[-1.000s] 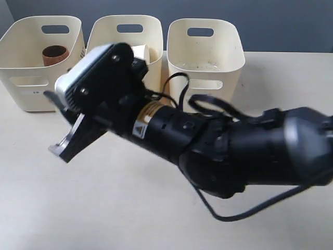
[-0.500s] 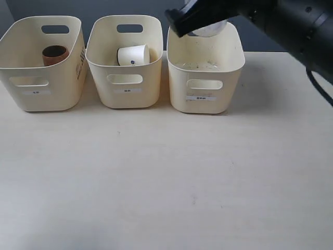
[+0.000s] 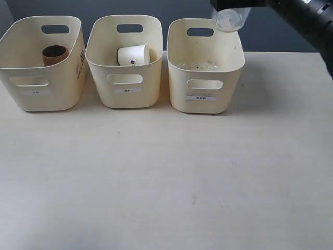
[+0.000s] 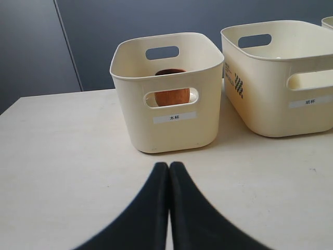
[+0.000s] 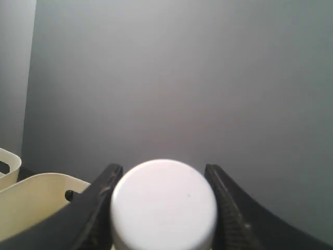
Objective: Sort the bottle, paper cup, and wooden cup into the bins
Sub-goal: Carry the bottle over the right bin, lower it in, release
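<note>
Two of three items already sit sorted — the wooden cup (image 3: 54, 53) in the left bin (image 3: 41, 99), the paper cup (image 3: 133, 54) in the middle bin (image 3: 125, 99). Only the bottle (image 3: 230, 20) remains, held above the back rim of the right bin (image 3: 205, 101). The drop is the step in hand; next the arm probably needs to bring the bottle over the bin's opening and spread its fingers. The right gripper (image 5: 164, 208) pinches the bottle, cap (image 5: 164, 204) toward the wrist camera, a finger on either side. The left gripper (image 4: 169, 172) hangs idle before the left bin, fingers pressed together, empty.
</note>
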Controlling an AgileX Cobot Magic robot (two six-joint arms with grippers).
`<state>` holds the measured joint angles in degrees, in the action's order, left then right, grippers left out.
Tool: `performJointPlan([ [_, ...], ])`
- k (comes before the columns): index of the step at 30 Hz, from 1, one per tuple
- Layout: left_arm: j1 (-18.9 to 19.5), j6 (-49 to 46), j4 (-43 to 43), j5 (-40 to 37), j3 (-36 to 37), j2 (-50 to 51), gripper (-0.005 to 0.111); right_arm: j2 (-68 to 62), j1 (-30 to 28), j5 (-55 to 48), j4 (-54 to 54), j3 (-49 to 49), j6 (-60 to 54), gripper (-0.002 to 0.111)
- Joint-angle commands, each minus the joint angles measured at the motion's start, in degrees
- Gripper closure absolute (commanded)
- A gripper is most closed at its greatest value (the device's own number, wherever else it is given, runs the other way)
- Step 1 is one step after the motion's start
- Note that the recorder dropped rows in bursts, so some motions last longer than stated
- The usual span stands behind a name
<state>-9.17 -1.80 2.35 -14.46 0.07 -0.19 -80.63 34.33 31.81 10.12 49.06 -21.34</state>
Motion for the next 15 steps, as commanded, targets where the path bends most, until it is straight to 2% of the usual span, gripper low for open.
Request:
performJointPlan([
  [1, 0.0, 0.2, 0.1, 0.8, -0.1, 0.2, 0.107, -7.6, -3.5, 5.3, -12.7, 1.6, 14.0, 0.109],
  [4, 0.0, 0.2, 0.1, 0.8, -0.1, 0.2, 0.107, -12.8, -4.3, 4.3, -16.9, 5.3, 18.6, 0.109],
  [10, 0.0, 0.2, 0.1, 0.8, -0.1, 0.2, 0.107, -22.5, -4.3, -0.6, -17.2, 13.9, 18.6, 0.109],
  [15, 0.0, 0.2, 0.1, 0.8, -0.1, 0.2, 0.107, -27.7, -4.3, 0.1, -17.3, 17.0, 18.6, 0.109],
])
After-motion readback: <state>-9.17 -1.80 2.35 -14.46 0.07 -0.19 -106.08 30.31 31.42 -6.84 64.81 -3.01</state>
